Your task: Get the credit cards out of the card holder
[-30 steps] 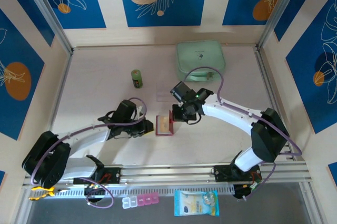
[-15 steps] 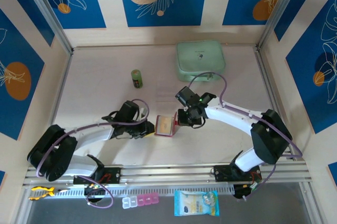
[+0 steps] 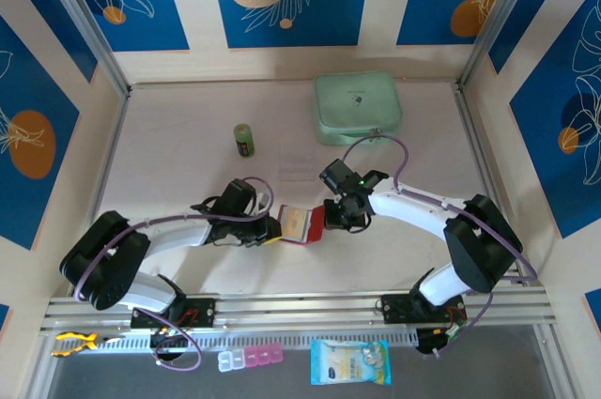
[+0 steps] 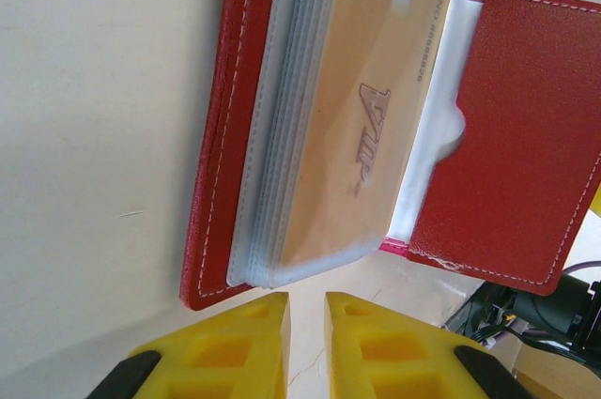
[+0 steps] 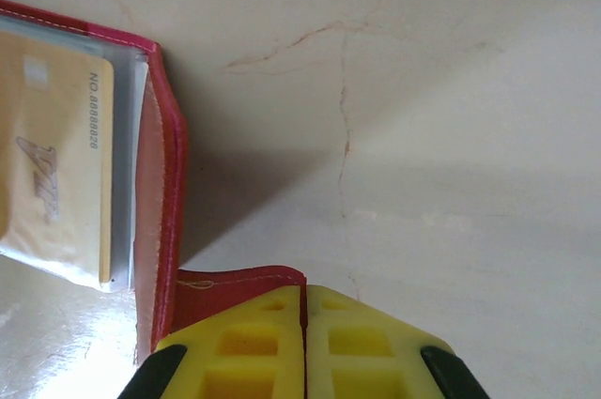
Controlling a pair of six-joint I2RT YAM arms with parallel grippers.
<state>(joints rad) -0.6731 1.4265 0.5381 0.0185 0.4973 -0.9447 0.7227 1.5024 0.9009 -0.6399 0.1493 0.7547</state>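
Right gripper (image 5: 305,298): two yellow padded fingers pressed together, clamped on the corner of a red stitched cover. That cover belongs to the small red folding card holder with clear plastic pockets (image 5: 161,183), one in number, which stands open like a book on the pale table (image 3: 178,174).

Left gripper (image 4: 307,310): its two yellow fingers are a narrow slit apart with nothing between them. The tips sit just beside the lower edge of the card holder's other cover.

Seen from above, the card holder is at mid-table, directly between the two grippers.

Credit cards: one tan plastic card (image 4: 362,127) with a raised logo and a printed number faces out, inside the front clear pocket. A stack of further clear sleeves lies behind it; what they hold cannot be counted.

Further out on the table:
- One clear thin rectangle (image 3: 299,171), faint, just beyond the card holder.
- One small green cylinder (image 3: 244,139), upright, toward the far left.
- One mint green zip case (image 3: 358,108), at the far edge.

Below the arm rail:
- One pink-and-white pill organiser (image 3: 249,359).
- One blue-and-yellow packet (image 3: 349,362) beside it.
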